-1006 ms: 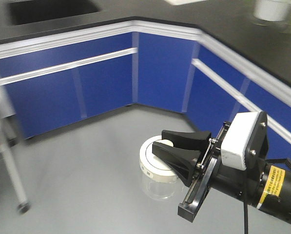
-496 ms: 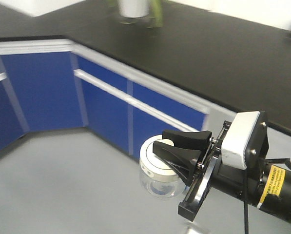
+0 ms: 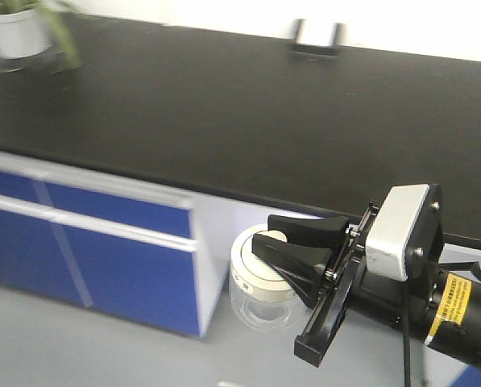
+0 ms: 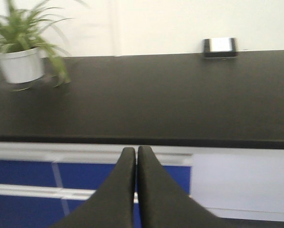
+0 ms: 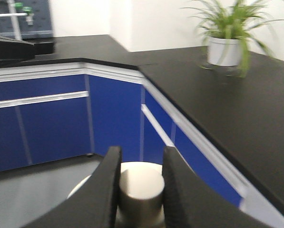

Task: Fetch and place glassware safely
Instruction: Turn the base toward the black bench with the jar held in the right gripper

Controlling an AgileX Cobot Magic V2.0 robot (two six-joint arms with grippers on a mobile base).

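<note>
Glassware (image 3: 252, 278), lower centre of frame, is clamped by its lid knob (image 5: 141, 187) in the right gripper (image 3: 264, 232); left gripper (image 4: 136, 152) is pressed closed, empty.

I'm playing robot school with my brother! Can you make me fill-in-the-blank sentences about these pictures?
The right gripper grips the jar by the knob on its ___.
The left gripper is ___ and holds nothing.
The countertop is coloured ___.
The plant grows in a ___ pot.
Missing words: lid, shut, black, white.
</note>
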